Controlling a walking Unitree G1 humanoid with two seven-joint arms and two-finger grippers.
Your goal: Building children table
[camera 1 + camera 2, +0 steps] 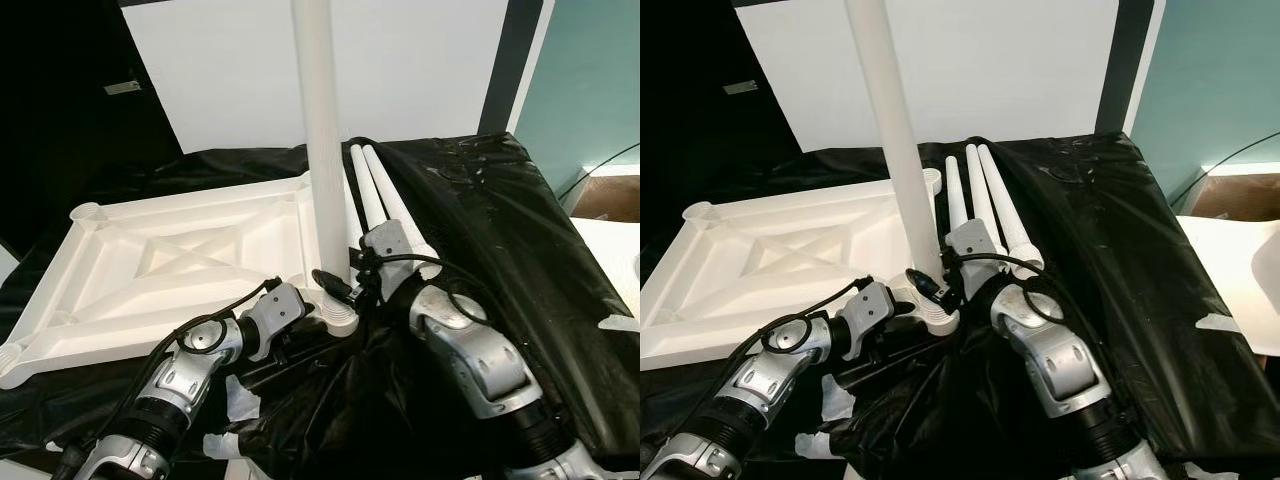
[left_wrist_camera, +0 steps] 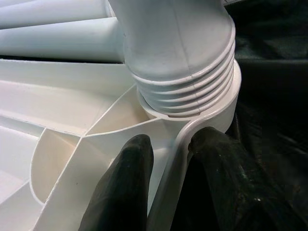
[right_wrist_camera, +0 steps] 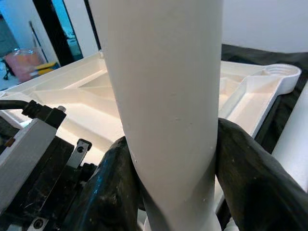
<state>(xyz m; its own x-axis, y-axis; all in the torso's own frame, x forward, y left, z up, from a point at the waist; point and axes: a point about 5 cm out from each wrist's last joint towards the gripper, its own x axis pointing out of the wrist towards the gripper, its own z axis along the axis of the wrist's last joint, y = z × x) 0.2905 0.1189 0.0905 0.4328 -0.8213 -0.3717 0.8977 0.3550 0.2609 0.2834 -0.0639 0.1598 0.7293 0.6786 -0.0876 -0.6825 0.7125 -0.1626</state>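
Observation:
The white plastic tabletop [image 1: 180, 260] lies upside down on black sheeting, its ribs facing up. One white leg [image 1: 320, 130] stands upright in the near right corner socket [image 1: 338, 312]; its threaded end [image 2: 183, 62] sits in the socket. My right gripper [image 3: 166, 144] is shut on this leg just above the base, one finger [image 3: 245, 168] on each side. My left gripper [image 2: 168, 156] is shut on the tabletop's rim [image 2: 166, 192] beside that socket. Three loose legs [image 1: 985, 195] lie side by side behind the corner.
Black plastic sheeting [image 1: 500, 230] covers the work surface. A white panel [image 1: 420, 70] leans behind it. Another corner socket [image 1: 88, 212] is at the far left. Torn white tape bits [image 1: 240, 400] lie at the near edge. A white surface [image 1: 1240, 250] is to the right.

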